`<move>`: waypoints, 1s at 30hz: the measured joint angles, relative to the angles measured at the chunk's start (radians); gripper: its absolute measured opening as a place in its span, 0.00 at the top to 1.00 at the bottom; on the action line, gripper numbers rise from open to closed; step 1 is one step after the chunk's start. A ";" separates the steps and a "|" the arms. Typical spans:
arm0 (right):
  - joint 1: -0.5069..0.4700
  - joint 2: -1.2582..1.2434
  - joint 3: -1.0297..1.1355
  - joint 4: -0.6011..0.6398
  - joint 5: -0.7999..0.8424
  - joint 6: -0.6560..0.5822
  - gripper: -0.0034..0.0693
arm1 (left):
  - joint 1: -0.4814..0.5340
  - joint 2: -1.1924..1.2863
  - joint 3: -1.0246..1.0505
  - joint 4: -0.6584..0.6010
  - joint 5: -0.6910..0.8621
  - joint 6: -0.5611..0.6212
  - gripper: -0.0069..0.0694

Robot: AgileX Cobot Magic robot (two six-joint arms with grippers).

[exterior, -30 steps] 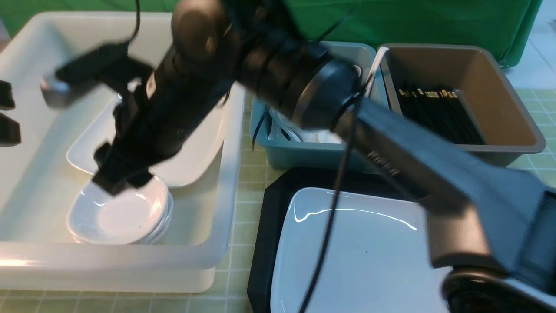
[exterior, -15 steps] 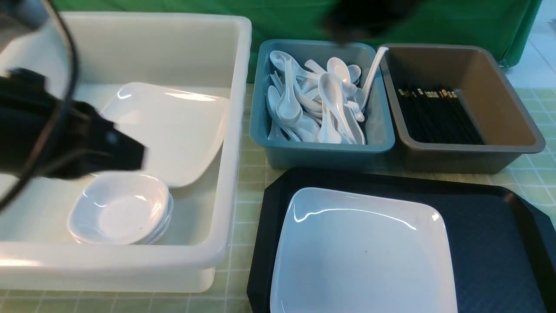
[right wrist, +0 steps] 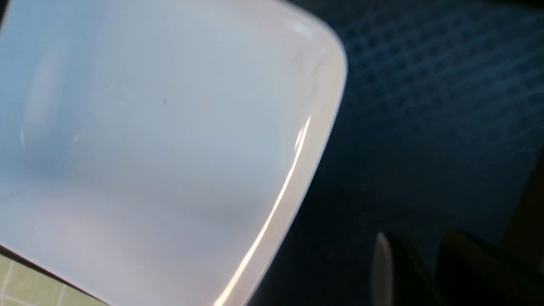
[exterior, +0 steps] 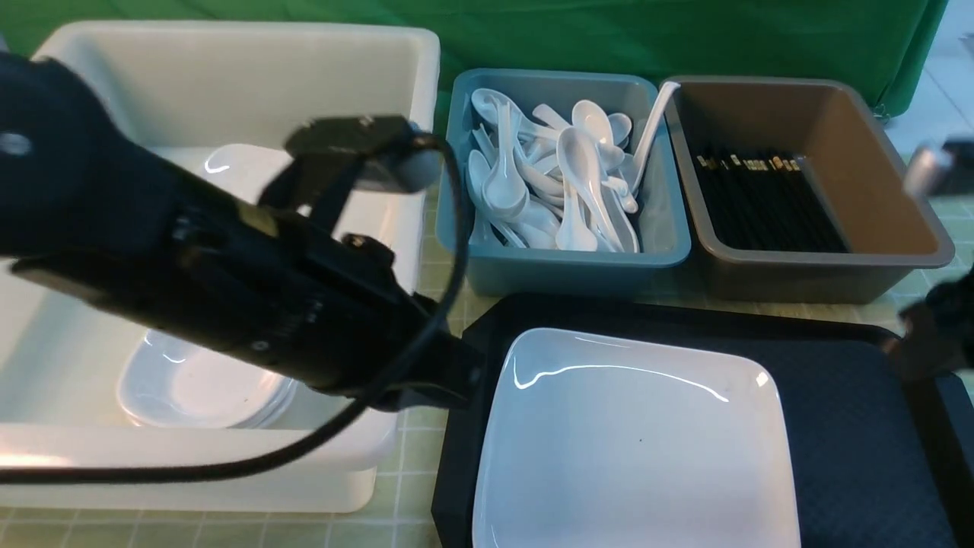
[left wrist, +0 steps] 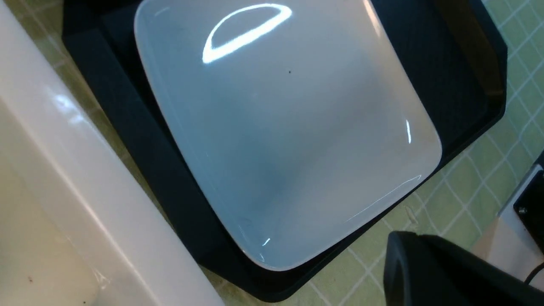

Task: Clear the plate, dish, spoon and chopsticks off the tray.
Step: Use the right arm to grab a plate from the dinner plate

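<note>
The plate point(exterior: 631, 449) lies flat on the left half of the tray point(exterior: 852, 426), its edges square to the tray's rim. It looks about as wide as deep, so no long axis stands out. The left tool point(exterior: 449, 377), jaws closed together, hangs at the tray's left rim, just beside the plate's far-left corner; the plate lies to its right and nearer. The right tool point(right wrist: 429, 276) is over the tray's right side, with bare tray between it and the plate's right edge; blur hides whether its jaws are apart. The left tool is judged the nearer, with the white tub point(exterior: 228, 84) just left of the tray.
</note>
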 joint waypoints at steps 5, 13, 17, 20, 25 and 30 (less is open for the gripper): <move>0.000 0.004 0.102 0.083 -0.132 -0.061 0.51 | 0.000 0.068 -0.061 0.040 0.046 -0.005 0.92; 0.000 0.213 0.044 0.247 -0.230 -0.163 0.30 | 0.000 0.087 -0.093 0.074 0.055 -0.038 0.92; 0.000 0.363 -0.043 0.259 -0.206 -0.169 0.22 | 0.000 0.087 -0.093 0.107 0.076 -0.075 0.92; 0.000 0.426 -0.060 0.263 -0.196 -0.170 0.21 | 0.000 0.087 -0.093 0.132 0.086 -0.095 0.92; 0.003 0.495 -0.075 0.287 -0.171 -0.179 0.23 | 0.000 0.087 -0.093 0.158 0.097 -0.113 0.92; 0.043 0.505 -0.077 0.310 -0.174 -0.201 0.32 | 0.000 0.087 -0.093 0.166 0.096 -0.113 0.92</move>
